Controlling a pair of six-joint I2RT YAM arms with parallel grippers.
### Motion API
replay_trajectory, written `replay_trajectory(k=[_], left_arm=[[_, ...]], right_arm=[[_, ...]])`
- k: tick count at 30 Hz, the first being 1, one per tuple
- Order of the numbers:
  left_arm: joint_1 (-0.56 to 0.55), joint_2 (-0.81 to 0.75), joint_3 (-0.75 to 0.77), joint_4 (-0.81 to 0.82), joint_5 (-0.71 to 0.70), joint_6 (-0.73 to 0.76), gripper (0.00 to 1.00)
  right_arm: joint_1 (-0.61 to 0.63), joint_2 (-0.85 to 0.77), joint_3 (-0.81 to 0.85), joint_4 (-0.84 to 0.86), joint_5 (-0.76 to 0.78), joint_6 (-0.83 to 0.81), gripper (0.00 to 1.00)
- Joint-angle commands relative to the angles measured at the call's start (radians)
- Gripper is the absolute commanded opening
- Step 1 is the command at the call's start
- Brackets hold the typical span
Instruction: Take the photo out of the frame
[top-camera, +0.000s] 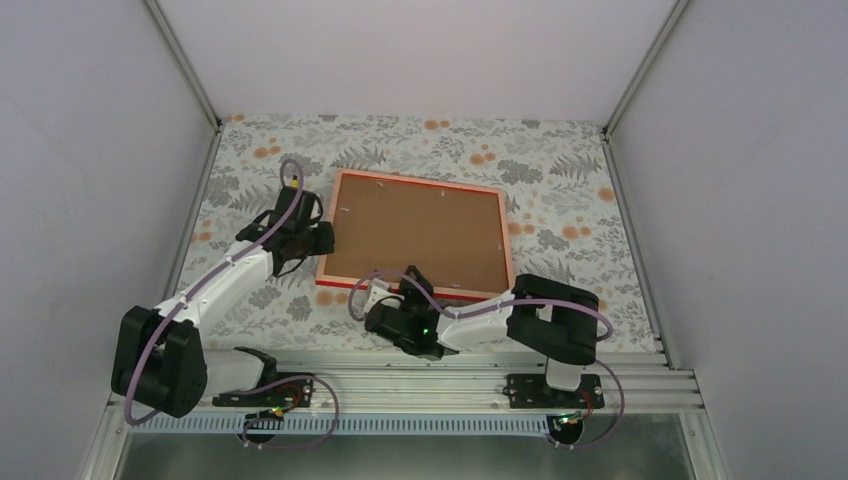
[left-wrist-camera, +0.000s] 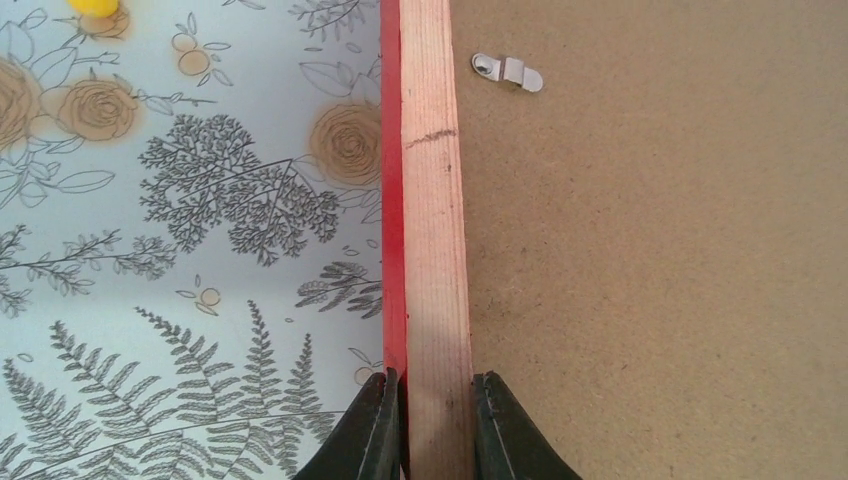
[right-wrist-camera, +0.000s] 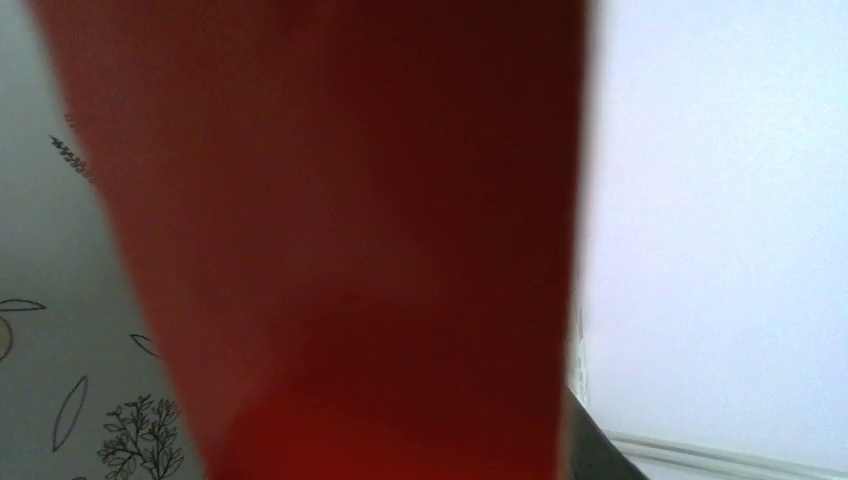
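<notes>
The frame (top-camera: 506, 240) is held face down above the worktop (top-camera: 560, 170) with its brown backing (top-camera: 420, 236) in place, so the photo is hidden underneath and not yet out; the left hand (left-wrist-camera: 437, 400) is clamped on the frame's left rail, the right hand (top-camera: 380, 295) sits at its near edge, grip impossible to tell

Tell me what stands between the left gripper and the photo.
The brown backing board fills the face-down frame, hiding the photo. A metal clip appears to pin it. The left gripper grips only the frame's rail.
</notes>
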Motion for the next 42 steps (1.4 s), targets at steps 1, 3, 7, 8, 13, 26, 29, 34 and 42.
replay_trajectory(k=[1, 3, 7, 8, 13, 26, 29, 34, 42], left_arm=[[0.046, -0.053, -0.022, 0.041, 0.046, -0.017, 0.03], [0.058, -0.082, -0.024, 0.037, 0.049, -0.021, 0.05], [0.081, -0.152, -0.019, 0.019, 0.026, -0.041, 0.15], [0.087, -0.174, -0.018, 0.013, 0.014, -0.049, 0.18], [0.108, -0.318, 0.011, -0.034, -0.061, -0.089, 0.32], [0.112, -0.66, 0.054, -0.071, -0.178, -0.182, 0.75], [0.112, -0.713, 0.026, -0.062, -0.185, -0.202, 0.85], [0.112, -0.796, -0.053, -0.024, -0.165, -0.238, 0.97], [0.112, -0.873, -0.116, 0.011, -0.138, -0.248, 1.0]], right_arm=[[-0.006, -0.078, -0.002, 0.048, 0.086, 0.061, 0.17], [-0.006, -0.096, 0.009, 0.035, 0.086, 0.043, 0.12], [-0.006, -0.134, 0.026, 0.023, 0.078, 0.009, 0.08], [-0.006, -0.153, 0.024, 0.033, 0.062, -0.006, 0.07], [-0.014, -0.227, 0.042, 0.038, 0.028, -0.053, 0.04], [-0.079, -0.419, 0.08, 0.093, -0.14, -0.04, 0.04], [-0.091, -0.474, 0.097, 0.1, -0.228, -0.003, 0.04], [-0.116, -0.535, 0.138, 0.084, -0.355, 0.078, 0.04], [-0.146, -0.588, 0.206, 0.085, -0.523, 0.209, 0.04]])
